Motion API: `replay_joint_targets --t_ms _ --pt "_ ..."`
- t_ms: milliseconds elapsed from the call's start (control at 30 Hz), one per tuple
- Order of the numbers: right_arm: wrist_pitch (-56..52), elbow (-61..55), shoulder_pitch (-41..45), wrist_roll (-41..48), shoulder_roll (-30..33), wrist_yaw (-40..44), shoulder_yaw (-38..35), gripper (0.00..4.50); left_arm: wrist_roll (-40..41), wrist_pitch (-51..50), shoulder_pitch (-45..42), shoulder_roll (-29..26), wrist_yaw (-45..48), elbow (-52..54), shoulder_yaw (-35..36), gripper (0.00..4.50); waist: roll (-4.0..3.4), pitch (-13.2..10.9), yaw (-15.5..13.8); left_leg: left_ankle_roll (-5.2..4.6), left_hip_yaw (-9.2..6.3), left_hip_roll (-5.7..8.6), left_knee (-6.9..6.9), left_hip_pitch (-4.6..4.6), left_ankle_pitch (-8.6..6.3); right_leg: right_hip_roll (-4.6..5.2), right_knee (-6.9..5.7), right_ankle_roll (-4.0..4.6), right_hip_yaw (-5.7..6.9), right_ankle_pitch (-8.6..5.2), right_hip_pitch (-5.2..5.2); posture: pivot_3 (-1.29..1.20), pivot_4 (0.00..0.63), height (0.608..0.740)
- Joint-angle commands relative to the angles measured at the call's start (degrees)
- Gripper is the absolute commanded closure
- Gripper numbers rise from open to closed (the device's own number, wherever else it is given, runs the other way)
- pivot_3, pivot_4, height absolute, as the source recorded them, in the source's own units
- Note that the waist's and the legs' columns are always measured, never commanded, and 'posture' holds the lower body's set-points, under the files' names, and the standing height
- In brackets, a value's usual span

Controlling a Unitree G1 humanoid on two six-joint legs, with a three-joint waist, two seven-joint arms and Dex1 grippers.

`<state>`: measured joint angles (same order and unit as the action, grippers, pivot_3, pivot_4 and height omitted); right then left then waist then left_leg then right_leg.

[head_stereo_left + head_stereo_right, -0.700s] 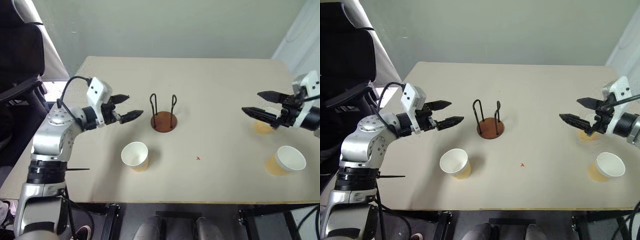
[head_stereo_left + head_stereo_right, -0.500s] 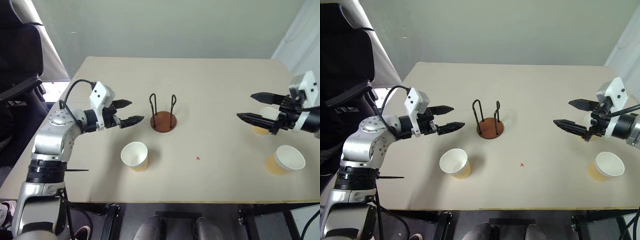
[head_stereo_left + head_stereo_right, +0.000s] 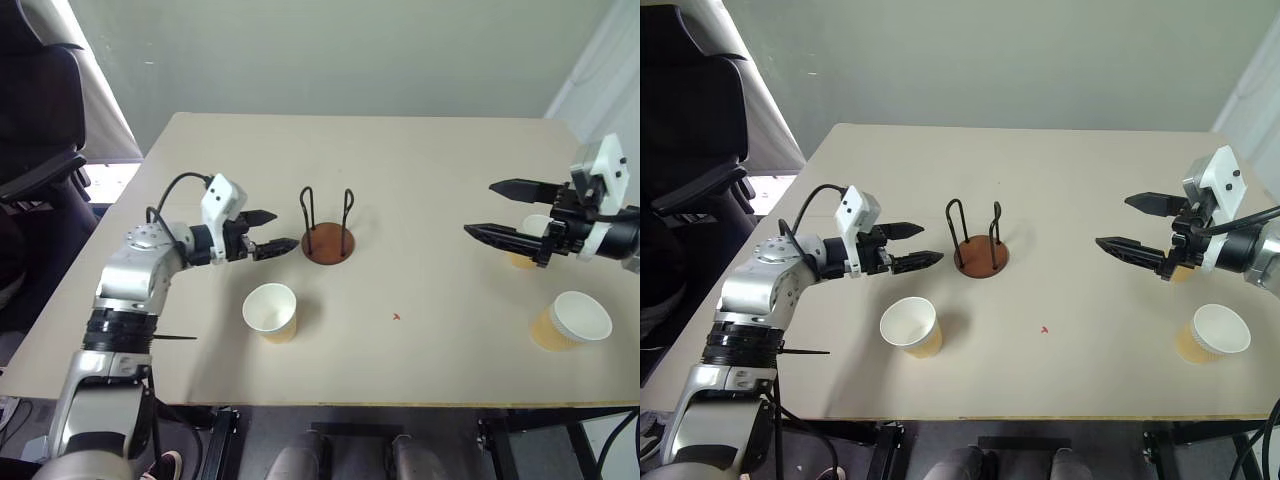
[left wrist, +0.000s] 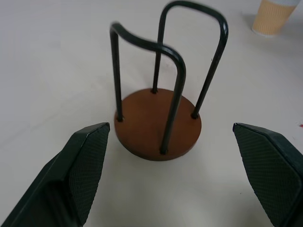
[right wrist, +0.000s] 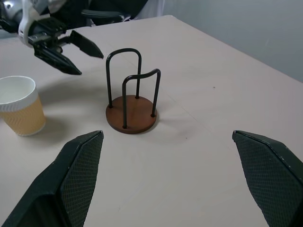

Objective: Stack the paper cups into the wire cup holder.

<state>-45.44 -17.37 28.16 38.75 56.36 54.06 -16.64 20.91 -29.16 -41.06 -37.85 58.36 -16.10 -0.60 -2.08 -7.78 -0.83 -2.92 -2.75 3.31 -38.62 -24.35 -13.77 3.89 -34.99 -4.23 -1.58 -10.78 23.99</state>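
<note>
Beige tabletop [image 3: 400,170] fills most of what I see, with a plain pale wall behind it and a dark chair [image 3: 35,110] off to my left side.

Closest to me, near the front edge, one paper cup [image 3: 270,311] stands upright on my left. Another paper cup [image 3: 573,320] stands far over on my right, also near the front.

A little farther in, my left arm is bent at the elbow and reaches in toward the middle. My left gripper [image 3: 268,232] points almost flat across the table, right at the wire cup holder [image 3: 328,228]. Its two black fingers are spread apart and hold nothing — the tips are just beside the holder's brown base, not touching it. From the left wrist view the holder [image 4: 158,118] sits between my two fingers [image 4: 85,161], a bit ahead of them.

The holder stands upright near the middle of the table, and no cup is in it.

My right arm comes in from the right side, held up above the table. My right gripper [image 3: 500,212] points in toward the middle too, with its fingers spread wide and nothing in them. The third paper cup [image 3: 525,245] stands behind that gripper, partly hidden — I cannot tell if the fingers touch it.
</note>
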Motion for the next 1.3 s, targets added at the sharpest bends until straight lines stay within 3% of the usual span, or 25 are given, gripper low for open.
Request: replay_joint_targets --t_ms 33,967,1067,1300 --pt "0.13 -1.80 0.77 1.08 0.36 -0.54 -0.89 0.01 -0.99 1.34 -2.95 0.89 -0.01 -1.48 0.05 0.00 0.00 0.00 -0.02 0.00 0.01 0.00 0.00 -0.01 0.00 0.00 0.01 -0.01 0.00 0.01 0.00 0.00 0.150 0.740" --pt "-0.26 -3.20 0.28 1.67 0.71 -2.07 -1.70 0.01 -8.40 10.71 -12.29 12.43 -1.50 -17.16 -2.77 0.00 0.01 -0.01 -0.32 -0.08 0.04 0.00 -0.23 -0.15 0.03 0.00 -0.01 -0.17 0.00 -0.01 0.01 0.00 0.150 0.740" --pt "-0.58 -3.49 0.15 1.90 0.84 -2.26 -2.02 0.00 -8.97 11.45 -12.65 13.30 -1.09 -18.12 -3.06 0.60 0.01 -0.01 -0.29 -0.08 0.05 0.00 -0.24 -0.14 0.03 0.00 -0.02 -0.18 0.00 -0.01 0.02 0.00 0.150 0.740" --pt "-0.96 -3.83 -0.09 2.34 1.24 -2.67 -2.44 0.00 -8.87 11.06 -12.45 14.00 1.29 -17.79 -3.59 3.17 0.01 -0.01 -0.39 -0.10 0.04 0.00 -0.30 -0.19 0.02 0.00 -0.03 -0.21 0.00 -0.01 0.03 0.00 0.150 0.740"
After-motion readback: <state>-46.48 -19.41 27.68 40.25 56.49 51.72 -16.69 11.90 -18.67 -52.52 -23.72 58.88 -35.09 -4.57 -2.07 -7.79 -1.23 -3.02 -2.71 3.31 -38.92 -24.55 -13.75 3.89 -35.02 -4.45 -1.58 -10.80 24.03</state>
